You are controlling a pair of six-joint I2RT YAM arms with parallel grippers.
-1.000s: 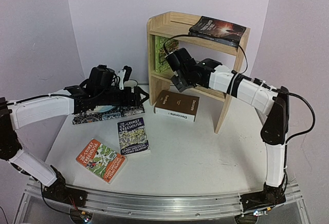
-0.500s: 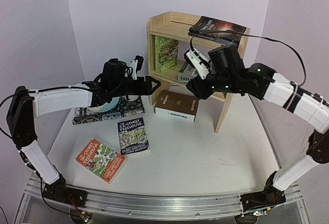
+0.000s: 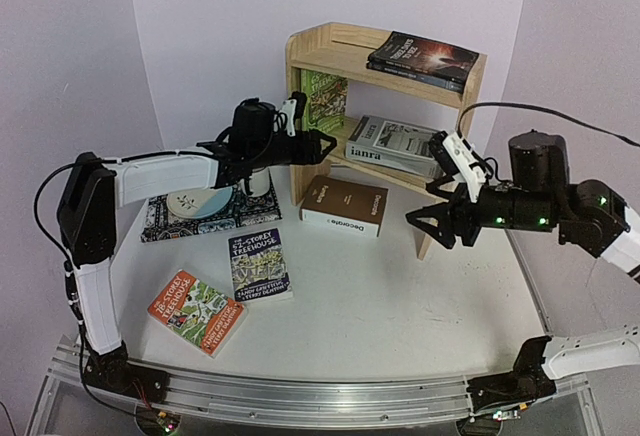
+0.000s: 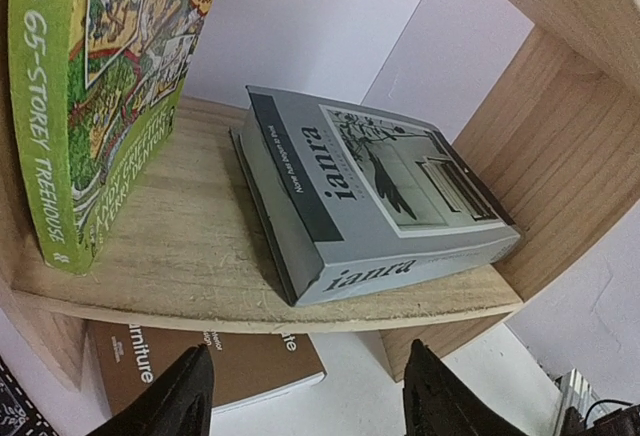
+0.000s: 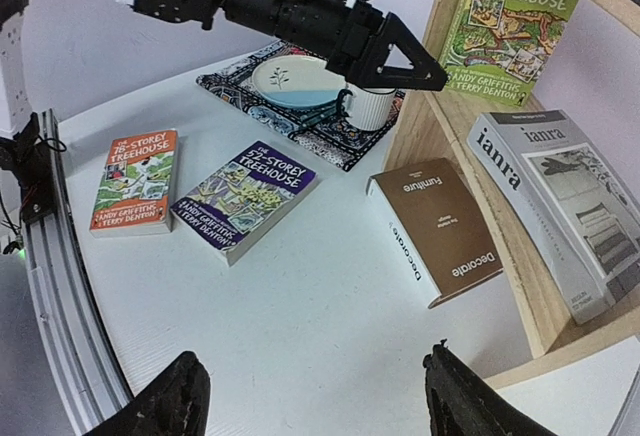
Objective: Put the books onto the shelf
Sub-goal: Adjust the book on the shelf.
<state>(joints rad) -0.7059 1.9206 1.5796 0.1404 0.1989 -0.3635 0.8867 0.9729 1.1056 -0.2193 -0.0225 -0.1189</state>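
The pine shelf (image 3: 311, 55) holds two dark books (image 3: 425, 58) on its top board. On the lower board a green book (image 4: 90, 106) stands upright and a grey book (image 4: 375, 196) lies flat. The brown Decorate book (image 3: 345, 206) lies on the table by the shelf's foot. Nearer the front lie a dark blue paperback (image 3: 258, 264) and an orange one (image 3: 197, 311). My left gripper (image 3: 322, 144) hangs open and empty just before the lower board. My right gripper (image 3: 425, 214) is open and empty above the table, right of Decorate.
A patterned mat (image 3: 165, 226) with a plate (image 3: 200, 199) and a white mug (image 5: 372, 106) lies left of the shelf, under my left arm. A metal rail (image 3: 300, 396) runs along the near table edge.
My right arm has drawn back out of the shelf to the right and opened, leaving the grey book on the lower board. My left arm has reached right toward the shelf, its jaws narrowing a little.
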